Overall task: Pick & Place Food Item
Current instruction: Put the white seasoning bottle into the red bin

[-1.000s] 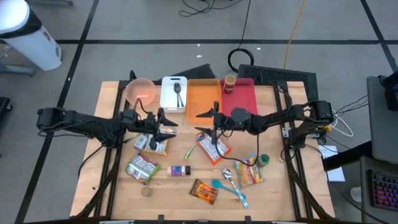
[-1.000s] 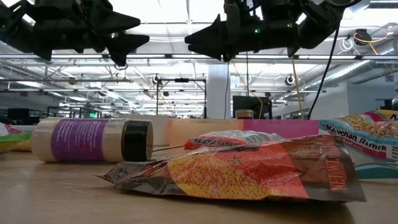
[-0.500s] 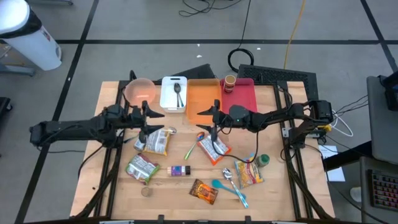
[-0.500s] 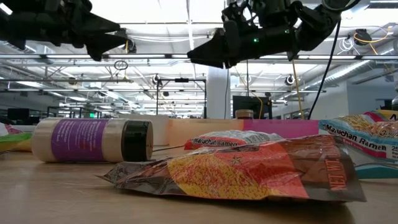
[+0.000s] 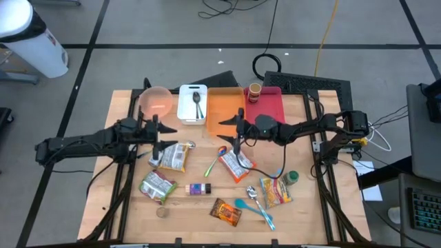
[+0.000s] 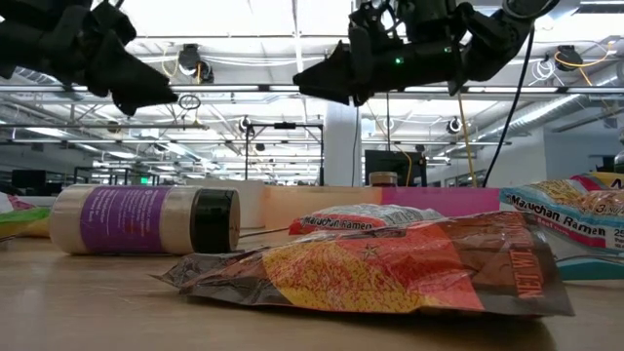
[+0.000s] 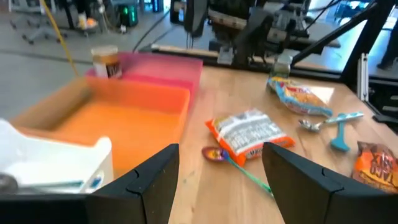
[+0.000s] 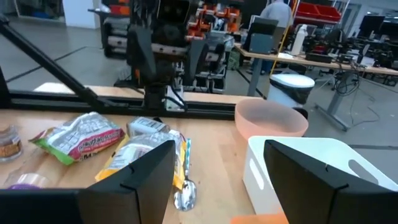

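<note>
high view: both grippers, left (image 5: pixel 160 128) and right (image 5: pixel 229 129), hover with fingers wide, empty.

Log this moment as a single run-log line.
phase: approach | left gripper: open, empty, above table | right gripper: open, empty, high above table | placed: nothing yet

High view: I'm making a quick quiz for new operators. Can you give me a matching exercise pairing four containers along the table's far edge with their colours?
Things:
1. bowl
2. bin holding a spoon
3. tray in the middle
4. tray holding a cup

Colours:
A. orange
B. red
C. pink
D. white

Pairs: 1-C, 2-D, 3-A, 4-B
</note>
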Controlling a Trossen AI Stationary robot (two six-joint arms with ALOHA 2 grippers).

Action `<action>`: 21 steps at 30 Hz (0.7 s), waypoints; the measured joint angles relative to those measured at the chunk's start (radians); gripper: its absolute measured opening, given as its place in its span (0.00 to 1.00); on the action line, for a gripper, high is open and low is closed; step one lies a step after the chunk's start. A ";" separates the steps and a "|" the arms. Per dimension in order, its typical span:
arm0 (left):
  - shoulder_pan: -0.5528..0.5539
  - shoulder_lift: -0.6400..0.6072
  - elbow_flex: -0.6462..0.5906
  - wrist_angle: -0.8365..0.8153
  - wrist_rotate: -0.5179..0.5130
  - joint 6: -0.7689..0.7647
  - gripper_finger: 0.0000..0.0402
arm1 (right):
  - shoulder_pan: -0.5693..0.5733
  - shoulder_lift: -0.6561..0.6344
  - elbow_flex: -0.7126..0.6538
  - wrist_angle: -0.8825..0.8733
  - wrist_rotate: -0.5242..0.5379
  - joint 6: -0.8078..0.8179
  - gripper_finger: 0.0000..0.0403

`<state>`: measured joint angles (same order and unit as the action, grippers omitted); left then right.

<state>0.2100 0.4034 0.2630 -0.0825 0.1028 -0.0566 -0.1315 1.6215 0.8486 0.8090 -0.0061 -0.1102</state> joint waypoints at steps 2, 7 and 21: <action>0.000 0.000 0.001 -0.030 0.000 -0.007 0.60 | -0.006 0.000 0.000 0.008 -0.001 0.006 0.59; 0.000 0.000 0.026 -0.170 -0.039 -0.049 0.60 | -0.032 0.000 0.000 0.046 -0.093 0.020 0.59; -0.004 0.015 0.055 -0.398 -0.157 -0.323 0.60 | -0.055 0.000 0.000 0.030 -0.156 0.030 0.59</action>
<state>0.2061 0.4182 0.3180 -0.4802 -0.0543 -0.3793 -0.1867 1.6215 0.8486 0.8393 -0.1619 -0.0807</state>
